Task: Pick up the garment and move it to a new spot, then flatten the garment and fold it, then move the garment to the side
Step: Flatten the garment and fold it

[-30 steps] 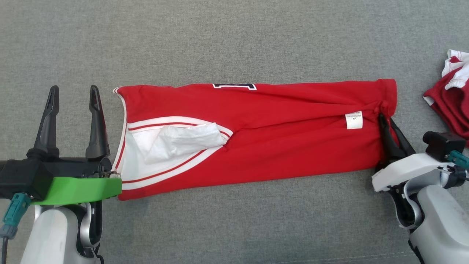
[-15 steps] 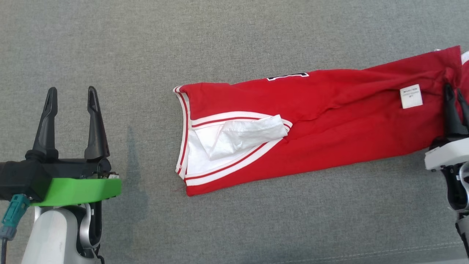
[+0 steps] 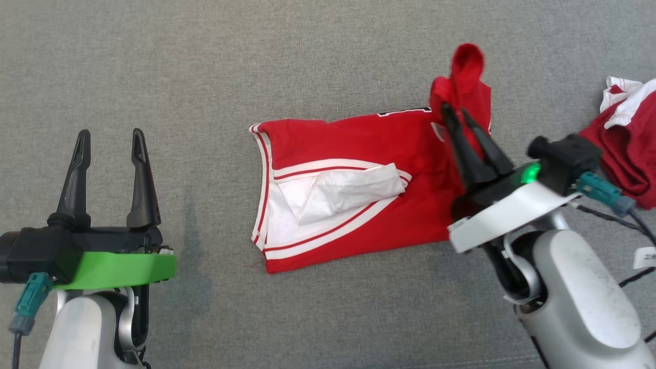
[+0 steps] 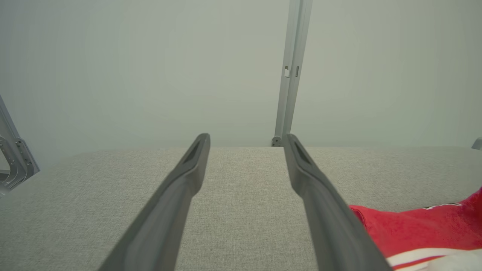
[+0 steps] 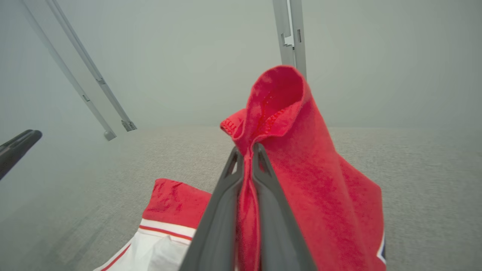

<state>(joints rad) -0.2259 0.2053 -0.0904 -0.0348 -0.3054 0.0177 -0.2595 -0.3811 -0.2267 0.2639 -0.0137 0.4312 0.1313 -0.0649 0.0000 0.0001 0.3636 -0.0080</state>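
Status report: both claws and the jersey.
Left claw open, empty, clear of cloth. Right claw shut on red jersey, one end raised. Second red garment lying right, apart.

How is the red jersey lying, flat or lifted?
Partly lifted: right gripper pinches one end of the red jersey up; the rest lies flat.

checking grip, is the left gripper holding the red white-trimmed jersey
No, the left gripper stands open, apart from the red white-trimmed jersey.

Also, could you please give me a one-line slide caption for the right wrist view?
Right gripper shut on the lifted end of the red garment, above the grey surface.
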